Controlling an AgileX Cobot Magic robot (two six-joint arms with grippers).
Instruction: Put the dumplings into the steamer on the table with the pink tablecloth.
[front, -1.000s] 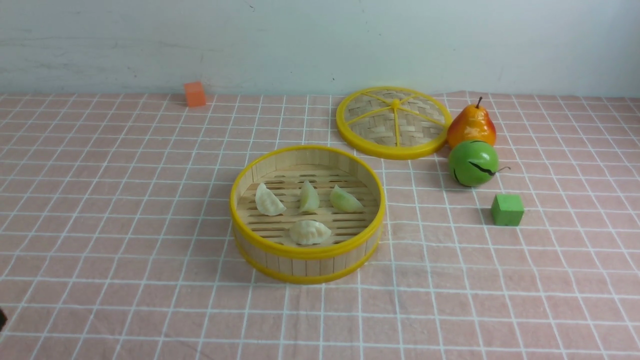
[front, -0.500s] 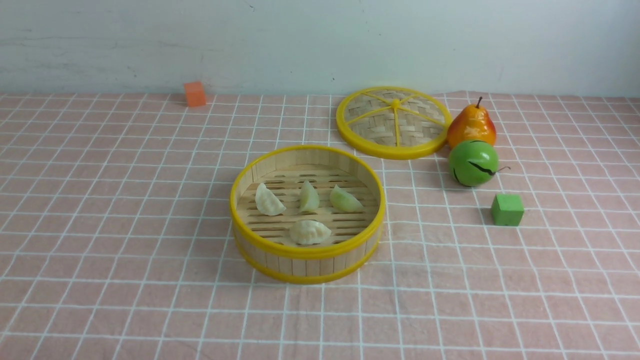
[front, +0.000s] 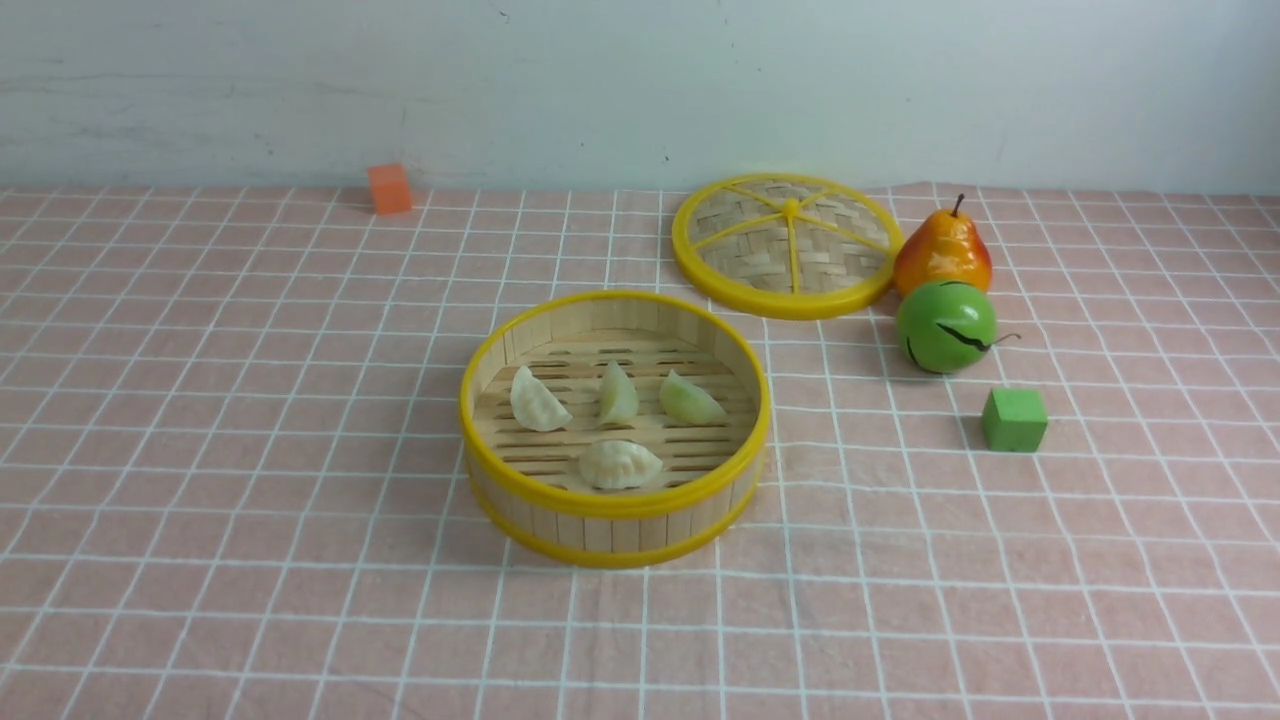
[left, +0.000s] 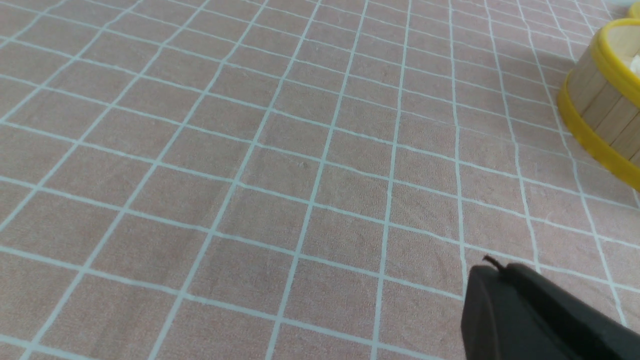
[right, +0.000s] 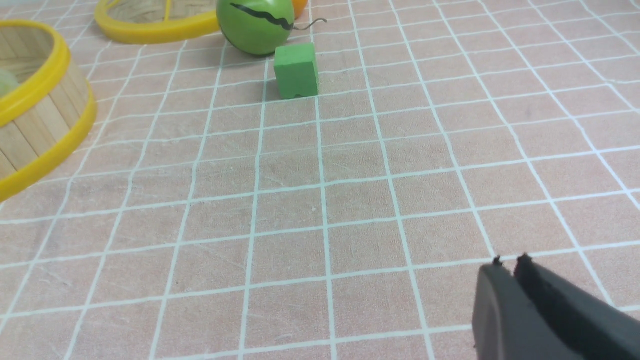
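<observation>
Inside the steamer (front: 615, 520), mid-table (front: 200, 450): all four dumplings (front: 620, 464). Left gripper (left: 492, 272) jaws closed, empty; right gripper (right: 510, 267) jaws nearly together, a slit between, empty, over pink tablecloth (right: 350, 200).

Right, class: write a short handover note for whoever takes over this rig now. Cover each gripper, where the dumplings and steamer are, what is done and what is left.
Left gripper: shut, empty, low over bare pink tablecloth, beside the steamer.
Right gripper: nearly shut, empty, over the cloth near the green cube.
Steamer: mid-table, uncovered; its lid lies behind it.
Dumplings: all four on the steamer floor, three in a row, one nearer the front.
Done: every visible dumpling is in.
Left: nothing for the dumplings; no arm shows in the front view.
</observation>
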